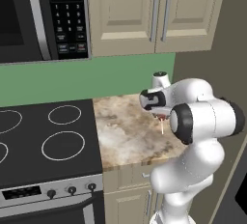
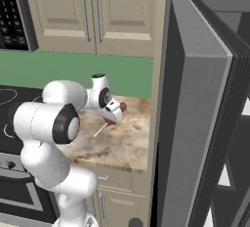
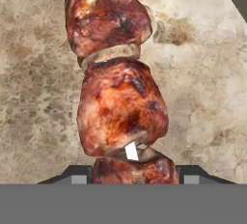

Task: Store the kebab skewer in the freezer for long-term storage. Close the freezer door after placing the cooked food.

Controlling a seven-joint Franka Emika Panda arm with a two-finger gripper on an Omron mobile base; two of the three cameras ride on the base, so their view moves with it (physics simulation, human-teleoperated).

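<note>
You've got the kebab skewer (image 3: 118,107) pinched in the jaws of your gripper (image 2: 115,116), held up over the marbled worktop (image 1: 126,138) beside the stove (image 1: 48,141). In the hand view the meat chunks bunch right between the jaws, while the pale stick pokes down and out in the right base view. The freezer door (image 2: 195,123) stands swung open on your right, its edge near the arm. Here's the risk: swing right too tight and the stick could clip that door edge, twisting the skewer loose. The grip sits on soft meat, so a jolt may let it slide.
</note>
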